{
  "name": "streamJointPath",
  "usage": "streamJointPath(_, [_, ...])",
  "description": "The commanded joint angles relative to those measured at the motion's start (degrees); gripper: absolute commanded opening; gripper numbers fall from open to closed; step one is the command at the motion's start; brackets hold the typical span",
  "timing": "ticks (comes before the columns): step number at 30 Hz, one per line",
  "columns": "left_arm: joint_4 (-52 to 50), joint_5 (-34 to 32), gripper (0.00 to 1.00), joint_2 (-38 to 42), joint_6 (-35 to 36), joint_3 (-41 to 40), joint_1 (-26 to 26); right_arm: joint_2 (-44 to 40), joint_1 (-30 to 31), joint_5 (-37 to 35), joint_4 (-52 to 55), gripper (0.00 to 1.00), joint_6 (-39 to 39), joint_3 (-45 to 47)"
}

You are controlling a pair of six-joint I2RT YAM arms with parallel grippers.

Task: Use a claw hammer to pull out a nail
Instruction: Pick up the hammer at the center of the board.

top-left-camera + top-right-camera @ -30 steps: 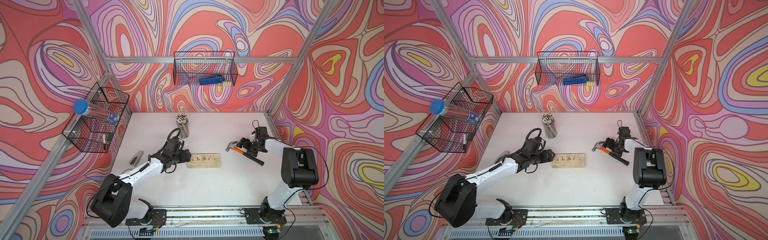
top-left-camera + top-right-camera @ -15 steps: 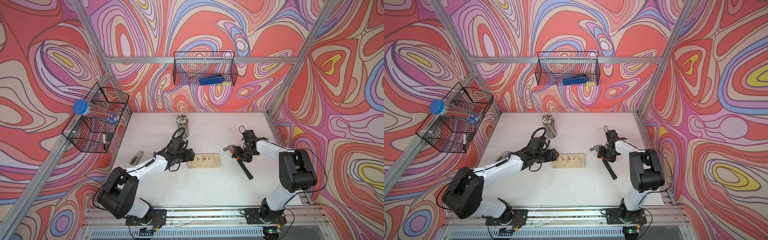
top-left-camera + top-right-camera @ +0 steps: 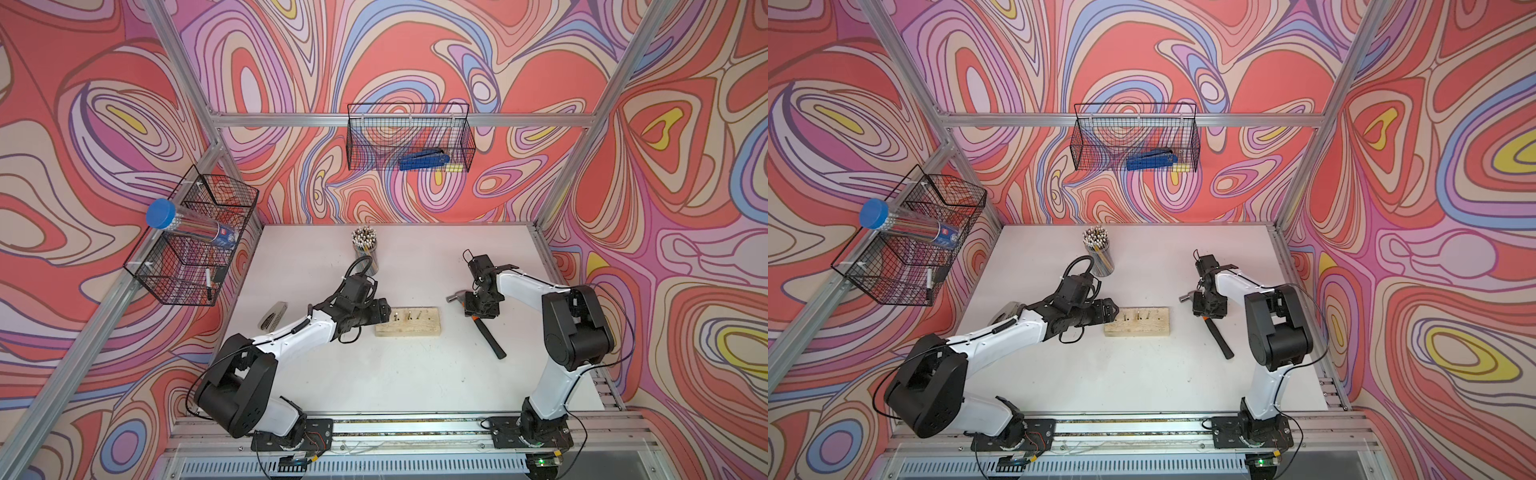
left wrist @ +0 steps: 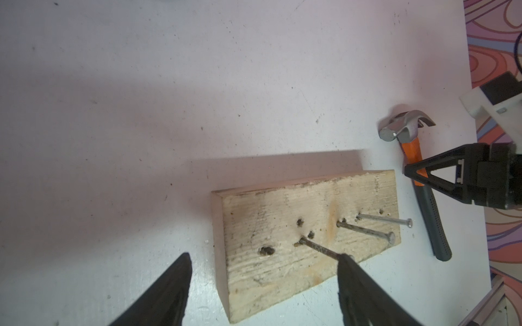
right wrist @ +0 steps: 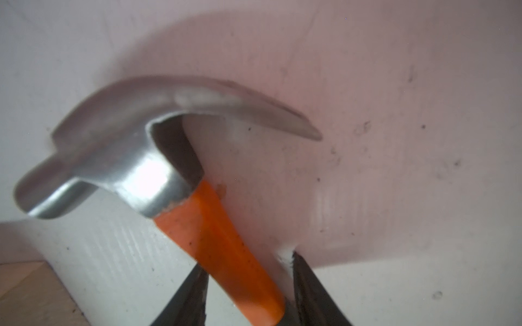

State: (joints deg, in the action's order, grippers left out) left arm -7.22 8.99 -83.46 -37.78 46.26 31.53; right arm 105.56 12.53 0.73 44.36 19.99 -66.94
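Observation:
The claw hammer [image 3: 490, 337] [image 3: 1219, 337] lies flat on the white table, right of the wooden block [image 3: 409, 329] [image 3: 1138, 327]. Its silver head [image 5: 127, 158] points left and its black grip end points to the front. My right gripper [image 3: 478, 309] [image 3: 1208, 309] [image 5: 248, 265] is part open around the orange neck just below the head. Three nails [image 4: 364, 230] stand out of the block [image 4: 282, 271]. My left gripper [image 3: 386, 311] [image 3: 1115, 311] [image 4: 265, 271] is open, straddling the block's left end, with one finger in front of the nearest nail's head.
A cup of pencils [image 3: 365, 249] stands behind the left arm. A grey perforated object [image 3: 273, 316] lies at the table's left edge. A wire basket [image 3: 409, 112] with a blue tool [image 3: 424, 159] hangs on the back wall, and another basket [image 3: 191, 266] on the left wall.
The right gripper came down over the hammer and its jaws narrowed onto the orange neck. The handle swung from pointing right to pointing front. The left gripper edged right to the block's end.

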Motion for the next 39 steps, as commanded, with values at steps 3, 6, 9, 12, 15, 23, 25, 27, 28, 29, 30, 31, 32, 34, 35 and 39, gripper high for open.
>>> streamJointPath(3, [0.9,-0.4,0.81,0.7,-1.0,0.5,0.5,3.4,0.7,-1.5,-1.0,0.42,-1.3,-1.0])
streamJointPath(6, [1.6,-0.4,0.81,1.0,-1.2,0.4,0.6,4.8,1.2,-1.7,-0.7,0.39,-1.4,-2.0])
streamJointPath(9, [1.5,-0.4,0.81,1.5,-1.3,0.5,0.7,5.4,1.8,-1.8,-1.0,0.35,-1.7,-2.5])
streamJointPath(12, [1.9,-0.5,0.81,2.2,-1.2,0.4,0.7,6.3,1.9,-2.0,-1.5,0.32,-1.8,-3.2])
streamJointPath(15, [2.6,-0.2,0.82,3.1,-1.0,0.2,0.7,7.6,2.0,-2.1,-1.7,0.31,-2.1,-4.2])
streamJointPath(23, [1.2,-1.0,0.82,4.3,-0.3,1.0,0.7,10.1,2.4,-2.2,-2.0,0.34,-2.1,-6.5])
streamJointPath(25, [0.7,-1.0,0.82,4.4,-0.3,1.2,0.7,10.3,2.7,-2.3,-1.8,0.32,-2.3,-6.5])
streamJointPath(27, [0.5,-1.2,0.82,4.5,-0.3,1.2,0.7,10.3,2.8,-2.6,-1.7,0.26,-2.5,-6.4])
streamJointPath(28, [0.5,-1.4,0.82,4.6,-0.3,1.2,0.7,10.4,2.9,-3.0,-1.5,0.25,-2.7,-6.3])
streamJointPath(29, [0.5,-1.6,0.82,4.6,-0.3,1.3,0.7,10.4,3.1,-3.2,-1.0,0.25,-2.7,-6.3])
streamJointPath(30, [0.2,-1.7,0.82,4.5,-0.2,1.4,0.7,10.1,3.2,-3.4,-0.8,0.28,-2.7,-6.1])
streamJointPath(31, [-0.2,-1.6,0.82,4.3,0.1,1.9,0.8,9.7,3.4,-3.4,-0.5,0.33,-2.7,-5.9])
streamJointPath(32, [-0.7,-1.5,0.82,4.0,0.3,2.4,0.7,9.1,3.5,-3.6,-0.4,0.36,-2.7,-5.4])
streamJointPath(34, [-1.3,-1.4,0.82,3.5,0.4,3.1,0.8,8.1,3.5,-4.1,-0.3,0.38,-2.5,-4.6])
streamJointPath(35, [-1.2,-1.2,0.82,3.2,0.5,3.3,0.7,7.7,3.5,-4.1,-0.1,0.38,-2.6,-4.3])
streamJointPath(39, [-0.8,-0.8,0.82,2.7,0.4,3.7,0.7,6.5,4.1,-4.2,0.2,0.37,-2.1,-3.2])
